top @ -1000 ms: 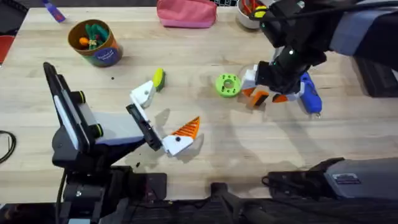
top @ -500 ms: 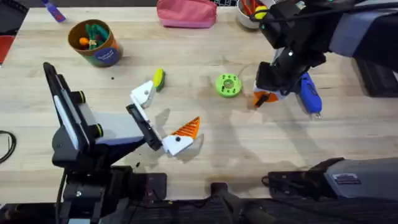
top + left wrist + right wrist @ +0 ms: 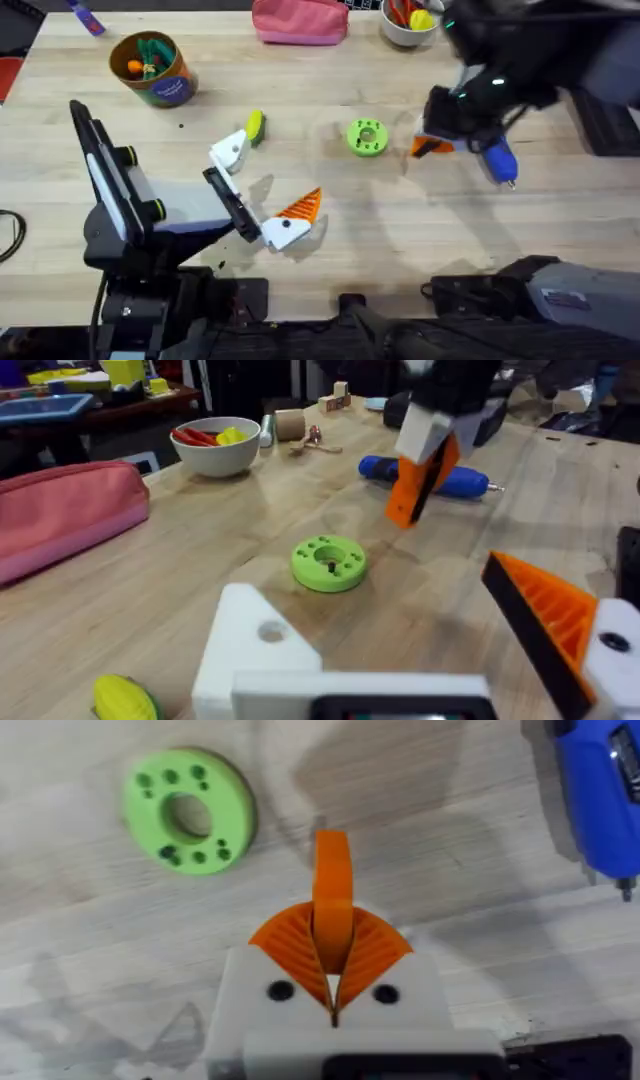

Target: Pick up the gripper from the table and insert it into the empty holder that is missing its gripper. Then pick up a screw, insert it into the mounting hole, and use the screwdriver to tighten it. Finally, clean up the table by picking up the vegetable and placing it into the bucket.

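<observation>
Right gripper [image 3: 333, 982] clenched on orange gripper [image 3: 332, 890], lifted off table [image 3: 400, 240], between green disc [image 3: 367, 137] and screwdriver [image 3: 497, 158].
Left gripper [image 3: 258, 190] spread wide: holder [image 3: 230, 150] on one side bare, other finger carries orange wedge [image 3: 300, 207].
Corn [image 3: 255, 126] lies just beside holder.
Bucket [image 3: 152, 68] far left, toys inside.
</observation>
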Tool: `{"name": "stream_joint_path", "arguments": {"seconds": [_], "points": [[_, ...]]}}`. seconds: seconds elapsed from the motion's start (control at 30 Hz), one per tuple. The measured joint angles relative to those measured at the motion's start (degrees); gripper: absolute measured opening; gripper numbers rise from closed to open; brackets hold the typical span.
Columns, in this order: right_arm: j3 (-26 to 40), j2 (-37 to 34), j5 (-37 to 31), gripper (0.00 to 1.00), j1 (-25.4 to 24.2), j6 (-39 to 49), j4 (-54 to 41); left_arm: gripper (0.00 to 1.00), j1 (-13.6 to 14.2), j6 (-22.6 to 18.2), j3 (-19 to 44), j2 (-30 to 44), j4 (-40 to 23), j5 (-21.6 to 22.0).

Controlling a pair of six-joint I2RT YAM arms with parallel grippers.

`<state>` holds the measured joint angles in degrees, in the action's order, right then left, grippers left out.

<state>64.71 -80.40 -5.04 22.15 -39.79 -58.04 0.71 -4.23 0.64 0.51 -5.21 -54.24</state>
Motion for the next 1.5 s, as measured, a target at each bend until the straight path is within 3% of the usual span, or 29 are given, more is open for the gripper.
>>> {"name": "stream_joint_path", "arguments": {"seconds": [0.33,0.7,0.83,1.0,1.03,1.17,1.37,1.5], "points": [[0.0,14.6,4.3,0.009,0.0,0.0,4.2,0.985,0.0,0.0,0.0,0.0,0.0,0.0],[-0.2,16.9,16.2,0.009,0.0,0.3,17.1,0.985,0.0,0.0,0.0,0.0,0.0,0.0],[-2.8,17.1,23.5,0.009,0.0,0.8,27.7,0.985,0.0,0.0,0.0,0.0,0.0,0.0],[-11.0,17.4,35.0,0.009,-2.1,0.7,44.7,0.985,0.0,0.0,0.0,0.0,0.0,0.0],[-16.8,17.3,41.8,0.009,-4.2,-1.6,57.4,0.985,0.0,0.0,0.0,0.0,0.0,0.0],[-23.3,15.6,50.3,0.009,-6.9,-6.5,73.2,0.985,0.0,0.0,0.0,0.0,0.0,0.0],[-26.5,6.5,61.8,0.009,-9.3,-10.7,82.3,0.985,0.0,0.0,0.0,0.0,0.0,0.0],[-26.5,-3.3,70.2,0.009,-9.6,-13.0,94.2,0.985,0.0,0.0,0.0,0.0,0.0,0.0]]}}
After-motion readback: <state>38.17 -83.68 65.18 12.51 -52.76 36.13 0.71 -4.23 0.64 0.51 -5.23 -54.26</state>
